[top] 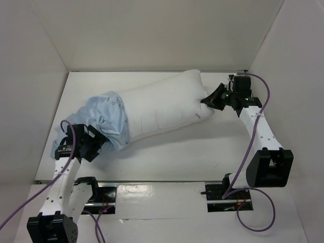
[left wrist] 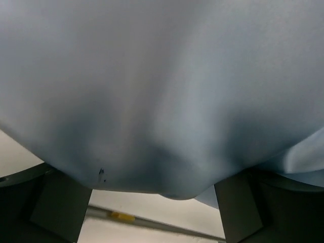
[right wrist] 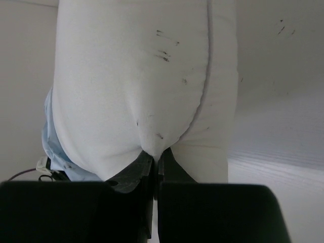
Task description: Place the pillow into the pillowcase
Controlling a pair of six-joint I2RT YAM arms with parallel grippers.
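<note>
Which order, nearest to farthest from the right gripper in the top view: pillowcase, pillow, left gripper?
1. pillow, pinched at its right corner by the right gripper.
2. pillowcase, over the pillow's left end.
3. left gripper, lower left, at the pillowcase.

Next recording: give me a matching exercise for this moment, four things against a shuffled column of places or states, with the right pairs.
Things:
1. plump white stuffed pillow
2. thin light blue fabric pillowcase
3. left gripper
4. right gripper

States:
A. pinched shut on a white corner
B. bunched over one end of the cushion
C. fingers apart, blue cloth bulging between them
D. mostly uncovered, one end sleeved

Pairs: 1-D, 2-B, 3-C, 4-A
</note>
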